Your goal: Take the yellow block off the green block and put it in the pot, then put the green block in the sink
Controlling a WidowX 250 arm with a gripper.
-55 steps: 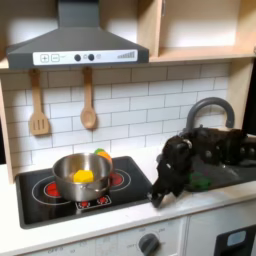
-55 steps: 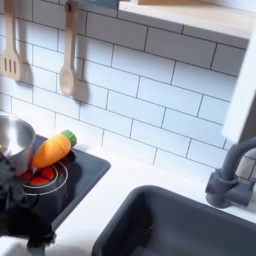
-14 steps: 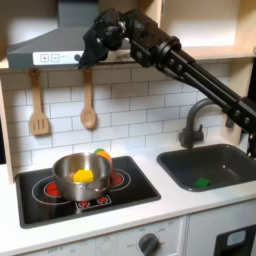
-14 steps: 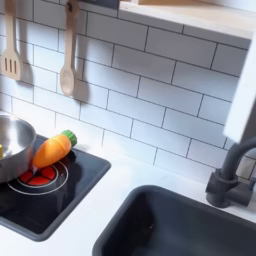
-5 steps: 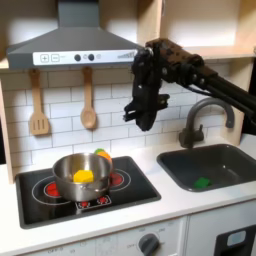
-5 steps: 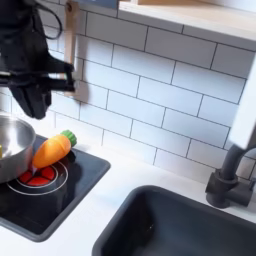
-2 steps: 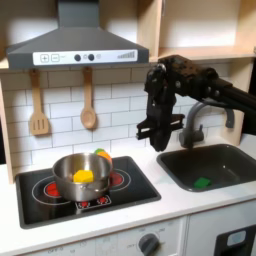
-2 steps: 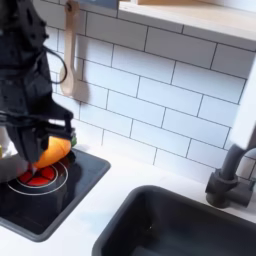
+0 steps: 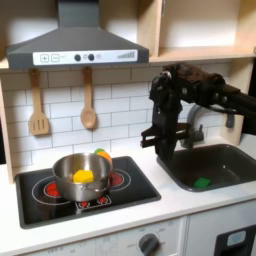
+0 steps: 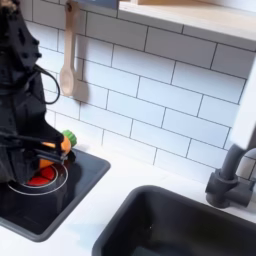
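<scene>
In the first exterior view the yellow block lies inside the silver pot on the stove. The green block lies on the floor of the dark grey sink, near its front. My gripper hangs fingers-down above the counter between stove and sink, closed and holding nothing, well above both blocks. In the second exterior view the black gripper stands over the stove's left side and hides the pot.
An orange-and-green toy carrot lies behind the pot, partly covered by the arm. The curved faucet stands behind the sink. A spatula and a wooden spoon hang on the tiled wall under the range hood.
The arm has risen from low over the counter beside the sink to in front of the wall tiles. The blocks have not moved.
</scene>
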